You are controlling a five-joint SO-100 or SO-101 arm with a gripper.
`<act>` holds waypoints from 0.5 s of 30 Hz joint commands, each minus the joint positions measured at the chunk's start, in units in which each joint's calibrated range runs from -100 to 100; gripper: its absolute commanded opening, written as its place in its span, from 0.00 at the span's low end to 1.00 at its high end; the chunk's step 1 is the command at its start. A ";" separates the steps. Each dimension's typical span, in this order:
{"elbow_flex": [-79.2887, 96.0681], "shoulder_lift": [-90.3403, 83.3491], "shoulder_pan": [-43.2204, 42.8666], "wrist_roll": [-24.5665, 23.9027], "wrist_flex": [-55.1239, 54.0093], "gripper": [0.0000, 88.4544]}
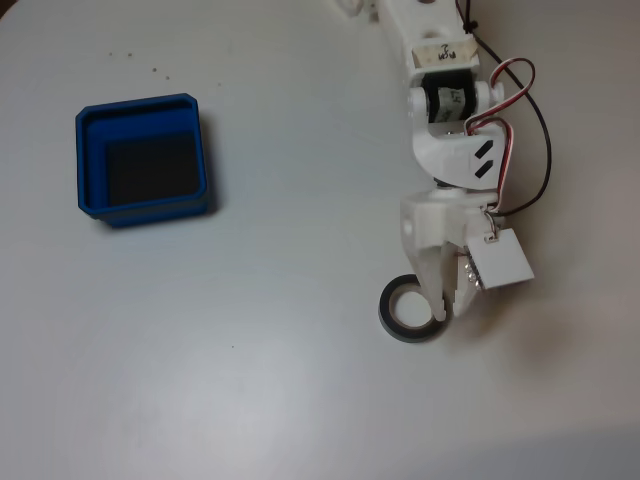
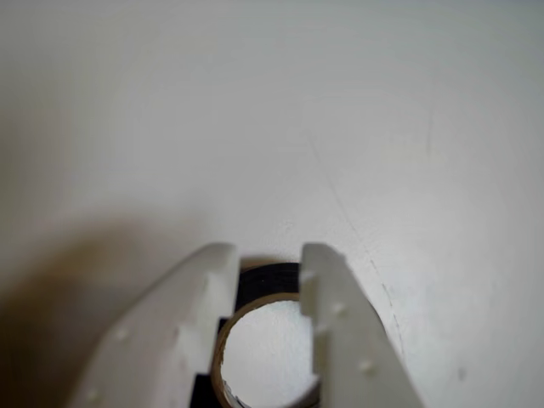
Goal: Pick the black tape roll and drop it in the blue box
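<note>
The black tape roll (image 1: 411, 310) lies flat on the white table at the lower right of the fixed view, its pale core showing. My white gripper (image 1: 450, 308) is at the roll's right edge, one finger over the ring's wall and the other just outside it. In the wrist view the gripper (image 2: 269, 253) has a narrow gap between its fingers, and the tape roll (image 2: 268, 279) shows through that gap with the table visible in its hole. Whether the fingers touch the roll is unclear. The blue box (image 1: 90, 165) sits far to the left with nothing inside it.
The arm's white body and its red, white and black wires (image 1: 520, 120) come in from the top right. A small white square plate (image 1: 500, 262) hangs beside the gripper. Bare white table lies between the roll and the box.
</note>
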 commanded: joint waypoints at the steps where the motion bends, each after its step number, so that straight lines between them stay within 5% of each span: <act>1: -3.49 -0.96 0.66 -0.11 0.44 0.01; 15: -3.13 2.13 0.07 -0.20 10.83 0.01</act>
